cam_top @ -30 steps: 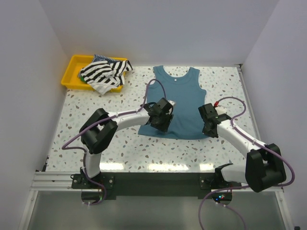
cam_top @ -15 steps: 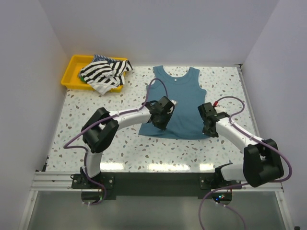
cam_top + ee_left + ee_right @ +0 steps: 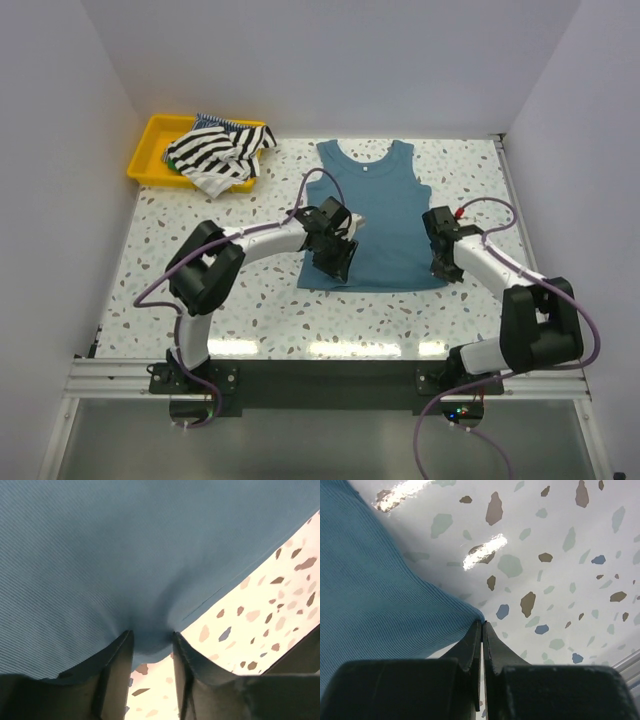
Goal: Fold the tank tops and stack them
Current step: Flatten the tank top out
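Note:
The plain teal-blue tank top (image 3: 375,215) lies flat on the speckled table, neck towards the back wall. My left gripper (image 3: 338,262) is at its near left hem; in the left wrist view (image 3: 150,637) the teal cloth (image 3: 150,555) is puckered between the parted fingertips. My right gripper (image 3: 441,268) is at the near right hem corner, shut on the corner of the cloth (image 3: 395,605) in the right wrist view (image 3: 482,622). The black-and-white striped tank top (image 3: 215,150) lies bunched in the yellow tray. The green and finely blue-striped tops are mostly hidden under it.
The yellow plastic tray (image 3: 150,150) stands at the back left corner. White walls close in the table on the left, back and right. Bare speckled table (image 3: 200,215) lies left of the teal top and along its near edge.
Both grippers have shifted a little, the right one outwards to the right. The teal top's lower hem now lies wider and straighter than a second ago.

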Tool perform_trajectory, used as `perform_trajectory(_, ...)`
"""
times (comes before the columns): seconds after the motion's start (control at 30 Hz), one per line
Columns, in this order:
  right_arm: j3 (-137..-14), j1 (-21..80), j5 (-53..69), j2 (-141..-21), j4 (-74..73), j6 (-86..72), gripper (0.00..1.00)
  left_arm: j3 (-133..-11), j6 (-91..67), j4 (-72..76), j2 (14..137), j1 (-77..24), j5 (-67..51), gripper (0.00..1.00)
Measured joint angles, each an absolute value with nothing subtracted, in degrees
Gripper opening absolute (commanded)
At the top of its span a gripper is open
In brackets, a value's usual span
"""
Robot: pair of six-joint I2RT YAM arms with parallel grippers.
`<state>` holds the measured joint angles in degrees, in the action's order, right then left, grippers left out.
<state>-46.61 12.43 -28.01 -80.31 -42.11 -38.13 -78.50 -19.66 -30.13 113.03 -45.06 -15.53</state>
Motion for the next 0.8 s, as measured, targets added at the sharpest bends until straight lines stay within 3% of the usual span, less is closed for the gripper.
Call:
perform_trajectory(0.13, -47.31, 10.57, -28.05, -82.70, -42.15, -37.17, 0.01, -76.42, -20.10, -29.98, 112.40, -44.93, -15.84, 0.54)
perform_trajectory(0.3, -48.05, 6.04, -27.94, -85.65, -41.69, -35.27, 0.08, -75.07, -22.02, -29.47, 108.66, -43.72, -14.13, 0.48)
perform_trajectory(0.53, -49.87, -0.05, -27.42, -87.15, -41.69, -32.71, 0.32, -70.32, -24.95, -25.69, 106.94, -42.13, -9.32, 0.40)
perform_trajectory(0.63, -50.78, 0.99, -27.00, -84.38, -42.33, -32.64, 0.41, -66.63, -26.83, -24.03, 106.28, -42.15, -8.82, 0.38)
perform_trajectory(0.8, -52.29, 12.32, -26.83, -76.14, -43.35, -35.24, 0.37, -62.33, -30.22, -19.03, 103.94, -42.33, -7.68, 0.34)
